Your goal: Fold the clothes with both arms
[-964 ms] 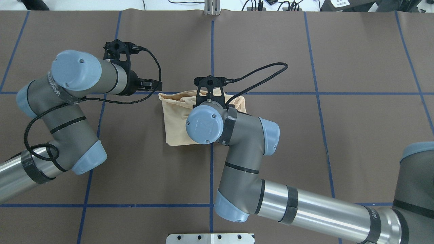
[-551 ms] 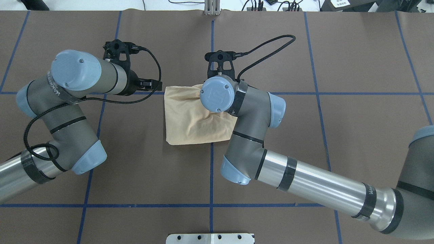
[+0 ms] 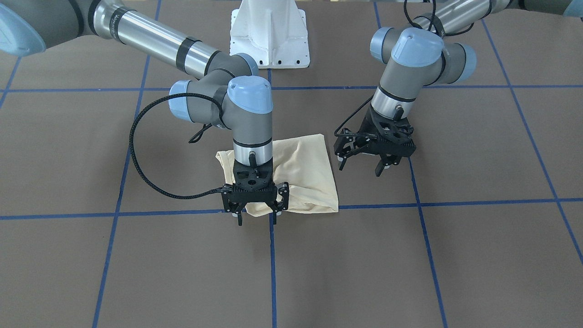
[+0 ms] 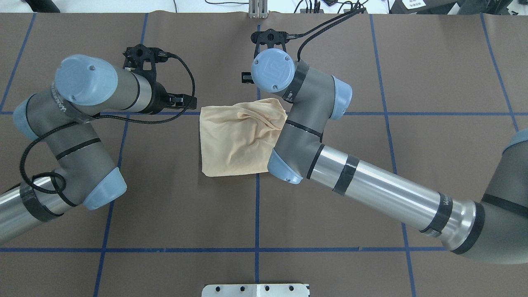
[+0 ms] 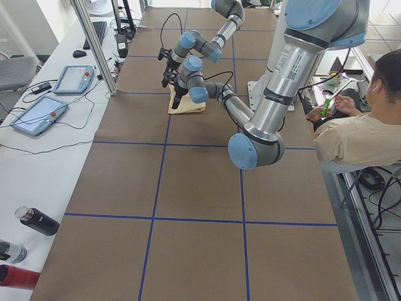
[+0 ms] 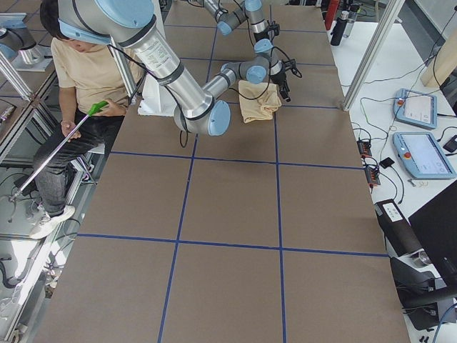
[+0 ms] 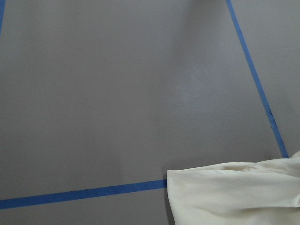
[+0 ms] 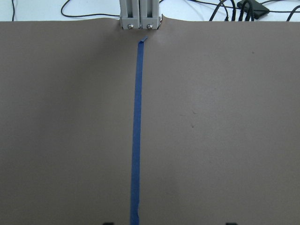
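The clothes, one pale yellow shirt (image 4: 235,140), lie folded into a rough square at the table's middle, with a few creases on top (image 3: 305,168). No print shows. My right gripper (image 3: 258,215) stands open at the shirt's far edge, fingers pointing down, with nothing held. In the overhead view its wrist hides it. The right wrist view shows bare table, a blue line, and a metal bracket and cables at the far edge. My left gripper (image 3: 360,168) is open and empty, hovering just beside the shirt's side edge (image 4: 183,101). A corner of the shirt (image 7: 234,197) shows in the left wrist view.
Blue tape lines (image 4: 256,214) grid the brown table cover. The white pedestal base (image 3: 269,32) stands at the robot's side. A metal bracket (image 4: 258,10) sits at the far edge. A seated person (image 5: 357,135) and tablets (image 5: 37,113) flank the table.
My right arm has swept from above the shirt to beyond its far edge. The shirt now lies uncovered and flatter. The left arm has shifted only slightly.
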`<state>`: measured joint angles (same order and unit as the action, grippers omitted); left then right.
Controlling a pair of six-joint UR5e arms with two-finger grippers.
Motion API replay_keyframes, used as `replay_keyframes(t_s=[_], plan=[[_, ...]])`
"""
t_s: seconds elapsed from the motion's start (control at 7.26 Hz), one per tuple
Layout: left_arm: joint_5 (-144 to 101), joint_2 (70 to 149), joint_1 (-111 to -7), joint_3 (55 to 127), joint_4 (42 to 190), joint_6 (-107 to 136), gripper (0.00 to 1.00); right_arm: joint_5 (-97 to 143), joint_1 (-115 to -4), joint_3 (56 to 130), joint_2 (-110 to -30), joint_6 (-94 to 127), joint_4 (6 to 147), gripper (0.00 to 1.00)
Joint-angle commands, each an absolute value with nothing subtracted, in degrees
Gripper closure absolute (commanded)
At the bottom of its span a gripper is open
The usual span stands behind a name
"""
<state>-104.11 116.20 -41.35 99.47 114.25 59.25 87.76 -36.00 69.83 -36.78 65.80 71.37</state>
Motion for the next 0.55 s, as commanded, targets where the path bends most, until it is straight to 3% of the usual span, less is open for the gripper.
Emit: replay_keyframes(t_s=[0.0, 0.41], plan=[[-109.8, 110.2, -45.9, 106.7, 111.4, 50.2, 0.0, 101.4, -42.4, 74.0, -40.3, 63.0, 72.8, 0.0], [-112.6, 104.7, -58.8, 118.5, 92.5, 25.9, 0.0, 115.6, -55.8, 93.3, -57.9, 43.6, 83.0, 0.0]])
